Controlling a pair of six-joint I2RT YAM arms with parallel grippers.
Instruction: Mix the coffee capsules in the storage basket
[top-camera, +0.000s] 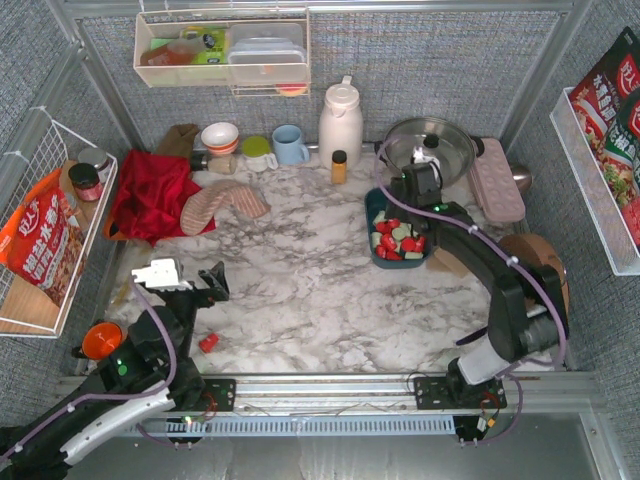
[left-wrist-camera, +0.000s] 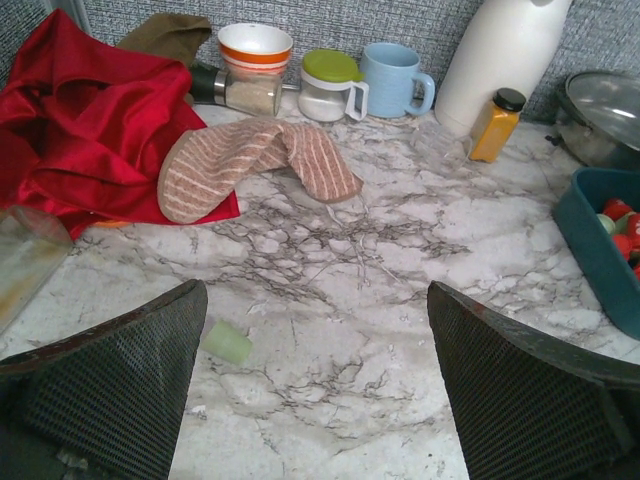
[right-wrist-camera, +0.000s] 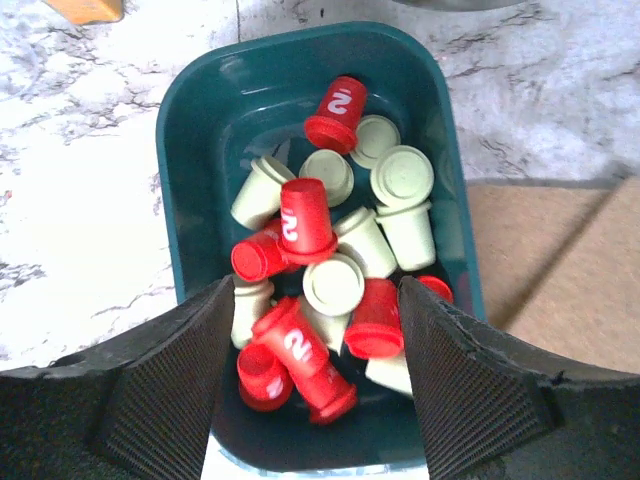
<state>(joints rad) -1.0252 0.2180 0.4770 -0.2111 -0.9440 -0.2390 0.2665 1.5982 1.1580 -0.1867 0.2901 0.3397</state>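
Mint stray capsule (left-wrist-camera: 228, 342): left wrist only.

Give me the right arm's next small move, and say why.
Probably nudge the right gripper sideways through the coffee capsules: its open jaws straddle the pile in the storage basket, where red ones mostly bunch near the fingers and pale ones lie farther off.

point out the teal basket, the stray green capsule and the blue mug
teal basket (right-wrist-camera: 200, 120), right wrist view, bare inner wall
stray green capsule (left-wrist-camera: 228, 342), left wrist view, its side
blue mug (left-wrist-camera: 392, 80), left wrist view, its body
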